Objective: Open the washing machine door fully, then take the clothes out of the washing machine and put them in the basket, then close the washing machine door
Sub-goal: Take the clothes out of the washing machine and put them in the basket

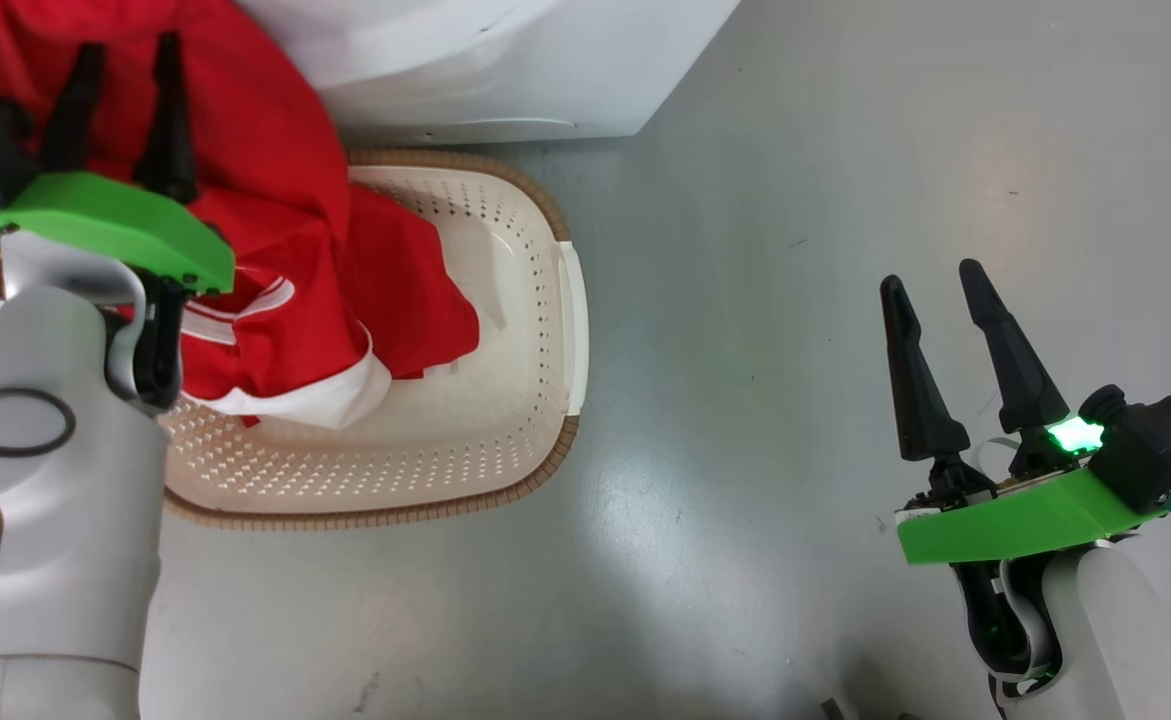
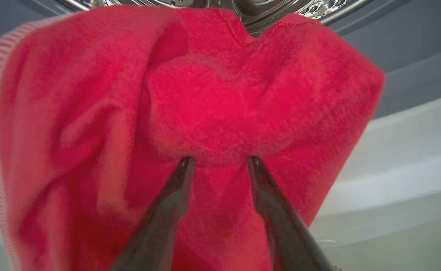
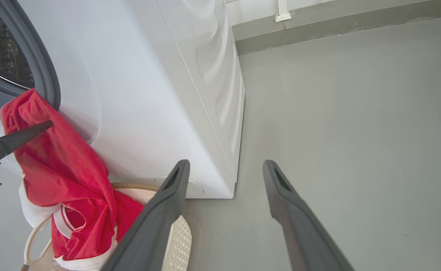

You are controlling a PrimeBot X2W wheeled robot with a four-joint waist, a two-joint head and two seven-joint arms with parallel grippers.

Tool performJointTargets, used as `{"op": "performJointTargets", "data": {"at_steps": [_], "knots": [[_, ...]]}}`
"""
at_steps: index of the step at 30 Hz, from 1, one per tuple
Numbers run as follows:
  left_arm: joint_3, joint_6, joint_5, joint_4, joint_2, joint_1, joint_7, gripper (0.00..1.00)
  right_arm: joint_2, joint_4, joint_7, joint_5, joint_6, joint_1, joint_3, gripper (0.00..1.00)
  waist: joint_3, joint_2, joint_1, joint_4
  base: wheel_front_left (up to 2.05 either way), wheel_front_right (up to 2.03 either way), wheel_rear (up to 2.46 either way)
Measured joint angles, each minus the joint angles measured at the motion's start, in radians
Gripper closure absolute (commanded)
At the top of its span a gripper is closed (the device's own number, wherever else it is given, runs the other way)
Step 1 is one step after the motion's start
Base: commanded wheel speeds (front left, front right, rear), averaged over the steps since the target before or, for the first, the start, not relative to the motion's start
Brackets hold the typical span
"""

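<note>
1. Clothes drape from the washing machine behind the basket, lower end inside the basket.
2. Your left gripper, above the basket's left end, is closing its fingers on them, bunching cloth between the tips.
3. Your right gripper gapes empty, well right of the basket.
4. Left for you: finish unloading, shut the door.

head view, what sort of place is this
Probably a laundry corner, though it may be a test room set up as one. A white front-loading washing machine stands on a grey floor, a cream basket sits before it, and red clothes hang from its opening into the basket.
</note>
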Motion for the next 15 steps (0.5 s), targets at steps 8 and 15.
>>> {"op": "performJointTargets", "data": {"at_steps": [8,15], "knots": [[-0.006,0.000,0.000,-0.005,0.002,-0.005,0.000,1.00,0.000,-0.002,0.000,0.000,0.000,0.000,-0.001,0.00,-0.002,0.0000,0.0000,0.004,0.00,0.00,0.00],[-0.019,0.000,-0.003,-0.047,-0.003,0.017,0.000,1.00,0.000,-0.002,0.000,0.000,0.000,0.000,-0.003,0.00,-0.009,0.0000,0.0000,0.016,0.00,0.00,0.00]]}}
